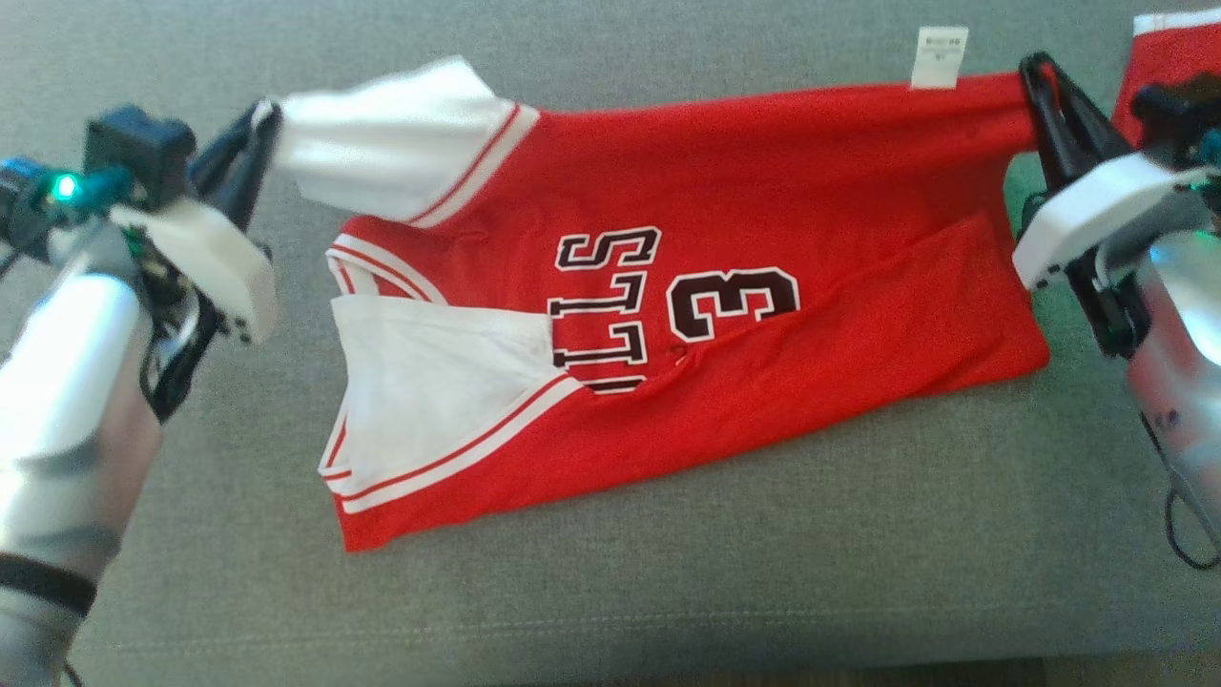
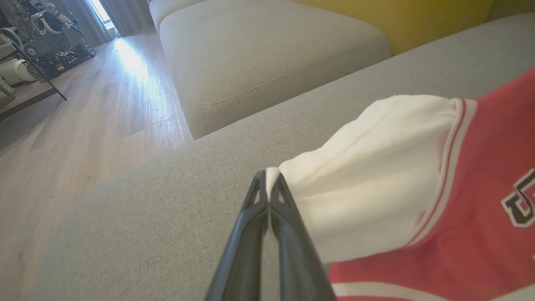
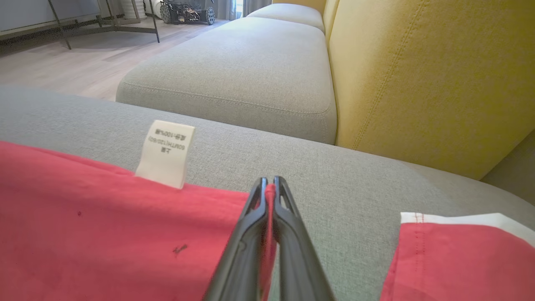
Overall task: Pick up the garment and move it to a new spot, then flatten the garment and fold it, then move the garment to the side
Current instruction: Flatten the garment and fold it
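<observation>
Now the left hand [image 1: 265,113] pinches the white sleeve [image 1: 382,143] of the red shirt [image 1: 763,172]. The right hand [image 1: 1035,74] pinches its hem, cloth stretched between them.

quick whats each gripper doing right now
Left gripper: shut on the jersey, at its white sleeve.
Right gripper: shut on the jersey, at its red bottom edge.

A white-edged red cloth [image 3: 459,263] lies on a grey sofa seat [image 3: 355,200], yellow backrest [image 3: 418,75] and wooden floor [image 2: 83,146] beyond.
</observation>
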`<state>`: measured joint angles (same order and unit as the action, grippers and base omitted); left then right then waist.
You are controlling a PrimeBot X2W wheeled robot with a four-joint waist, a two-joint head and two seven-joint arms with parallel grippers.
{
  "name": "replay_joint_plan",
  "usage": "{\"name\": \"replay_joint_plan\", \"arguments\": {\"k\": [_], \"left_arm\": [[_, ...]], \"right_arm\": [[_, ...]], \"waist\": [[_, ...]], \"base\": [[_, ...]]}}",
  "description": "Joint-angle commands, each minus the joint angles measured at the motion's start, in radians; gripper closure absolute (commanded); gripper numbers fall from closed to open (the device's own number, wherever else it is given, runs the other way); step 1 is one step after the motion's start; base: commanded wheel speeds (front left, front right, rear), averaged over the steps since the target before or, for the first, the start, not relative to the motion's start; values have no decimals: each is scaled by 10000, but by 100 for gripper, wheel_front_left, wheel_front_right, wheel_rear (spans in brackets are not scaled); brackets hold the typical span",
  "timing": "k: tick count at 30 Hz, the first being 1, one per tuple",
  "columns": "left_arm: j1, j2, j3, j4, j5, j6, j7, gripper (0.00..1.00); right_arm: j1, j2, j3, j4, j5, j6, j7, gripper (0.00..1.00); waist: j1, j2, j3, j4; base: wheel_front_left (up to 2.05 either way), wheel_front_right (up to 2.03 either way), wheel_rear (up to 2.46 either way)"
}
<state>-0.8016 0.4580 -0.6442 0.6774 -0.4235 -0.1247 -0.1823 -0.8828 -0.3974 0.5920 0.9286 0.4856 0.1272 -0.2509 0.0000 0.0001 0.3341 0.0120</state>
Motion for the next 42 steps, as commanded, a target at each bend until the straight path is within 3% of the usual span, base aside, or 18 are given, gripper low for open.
{"name": "replay_joint_plan", "arguments": {"k": [1, 10, 21, 29, 30, 31, 32, 33, 39, 42], "left_arm": [[-76, 619, 235, -378, 56, -30, 51, 100], [1298, 1708, -526, -2412, 20, -47, 1119, 100], [3116, 3381, -1267, -5649, -1753, -57, 3638, 100], [3686, 3802, -1479, -6751, -2226, 40, 4302, 100], [3747, 3805, -1495, -6789, -2240, 87, 4316, 85], [3818, 3805, -1502, -6810, -2252, 148, 4303, 74], [3898, 3803, -1506, -6816, -2263, 220, 4279, 55], [3981, 3784, -1490, -6820, -2282, 318, 4227, 2], [4340, 3649, -1260, -6935, -2602, 739, 3840, 0], [4346, 3513, -852, -6925, -2649, 1212, 3273, 0]], "right_arm": [[218, -272, 138, -312, 156, 35, -107, 100], [1200, -1130, 1405, -1204, 1584, 35, 1078, 100], [1683, -1987, 2185, -1712, 2458, 35, 1610, 100], [2093, -2485, 3001, -2337, 3315, 35, 2646, 100], [2128, -2551, 3050, -2396, 3458, 35, 2799, 64], [2186, -2601, 3097, -2433, 3637, 35, 3024, 0], [2220, -2660, 3142, -2466, 3757, 35, 3234, 0], [2223, -2733, 3216, -2569, 3783, 35, 3354, 0], [2217, -3125, 3042, -2892, 3900, 35, 3392, 0], [2188, -3092, 2567, -2811, 3744, 35, 3037, 0]], "waist": [[0, -1, -203, 130], [0, -1, -849, 227], [0, -1, -1158, 299], [0, -1, -1426, 236], [0, -1, -1467, 203], [0, -1, -1512, 159], [0, -1, -1556, 118], [0, -1, -1586, 81], [0, -1, -1820, -78], [0, -1, -1980, -113]], "base": [[0, 0, 0], [0, 0, 0], [0, 0, 0], [0, 0, 0], [0, 0, 0], [0, 0, 0], [0, 0, 0], [0, 0, 0], [0, 0, 0], [0, 0, 0]]}}
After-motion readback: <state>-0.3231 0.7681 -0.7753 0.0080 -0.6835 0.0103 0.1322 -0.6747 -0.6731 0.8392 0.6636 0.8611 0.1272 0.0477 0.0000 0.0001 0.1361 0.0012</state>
